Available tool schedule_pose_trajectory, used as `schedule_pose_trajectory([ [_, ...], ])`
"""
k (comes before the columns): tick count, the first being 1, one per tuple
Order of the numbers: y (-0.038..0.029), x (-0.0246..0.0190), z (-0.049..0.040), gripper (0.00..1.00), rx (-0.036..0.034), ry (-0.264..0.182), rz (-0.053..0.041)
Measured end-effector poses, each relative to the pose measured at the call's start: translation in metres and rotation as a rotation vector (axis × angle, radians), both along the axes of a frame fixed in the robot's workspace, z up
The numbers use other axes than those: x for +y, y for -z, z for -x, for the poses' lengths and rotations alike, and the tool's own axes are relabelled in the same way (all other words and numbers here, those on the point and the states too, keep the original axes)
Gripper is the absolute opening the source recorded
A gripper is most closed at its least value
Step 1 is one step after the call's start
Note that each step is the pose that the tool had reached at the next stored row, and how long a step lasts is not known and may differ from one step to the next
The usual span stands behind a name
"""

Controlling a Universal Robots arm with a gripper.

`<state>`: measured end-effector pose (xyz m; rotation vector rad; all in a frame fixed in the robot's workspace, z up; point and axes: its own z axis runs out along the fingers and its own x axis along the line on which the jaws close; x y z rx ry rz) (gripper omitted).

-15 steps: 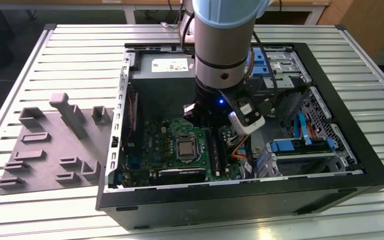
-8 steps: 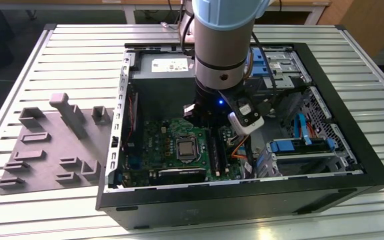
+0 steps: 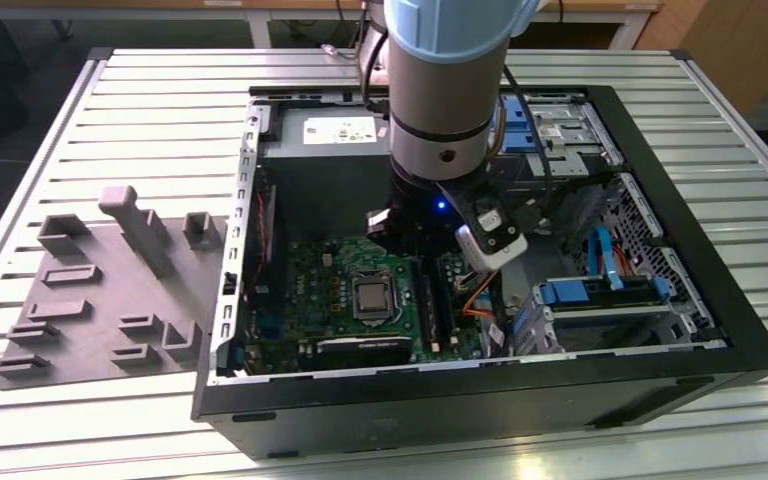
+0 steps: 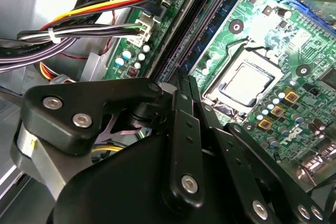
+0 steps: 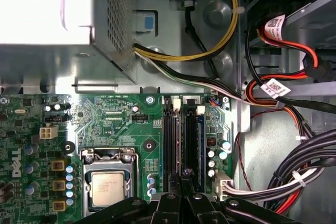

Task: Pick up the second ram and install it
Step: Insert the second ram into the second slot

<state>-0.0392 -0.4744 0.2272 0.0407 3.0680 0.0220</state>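
on the exterior view's left, one grey holder tray (image 3: 104, 300) lies on the slatted table (image 3: 157, 100), beside the open computer case (image 3: 704, 330). the arm (image 3: 444, 90) reaches straight down into the case over the one green motherboard (image 3: 344, 300). the gripper (image 5: 182, 178) sits low over the memory slots (image 5: 170, 145), jaws pressed close on the thin edge of the second ram (image 5: 184, 148), which stands upright at a slot. one processor socket (image 5: 107, 187) lies nearby.

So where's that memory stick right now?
The second ram stands in the motherboard's slots beside the processor socket, right under the gripper, which is closed on its top edge.
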Motion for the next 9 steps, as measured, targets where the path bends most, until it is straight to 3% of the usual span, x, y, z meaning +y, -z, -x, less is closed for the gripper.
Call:
schedule_pose_trajectory([
  [9, 0.0016, 0.0, 0.0, 0.12, 0.0, 0.0, 0.002],
])
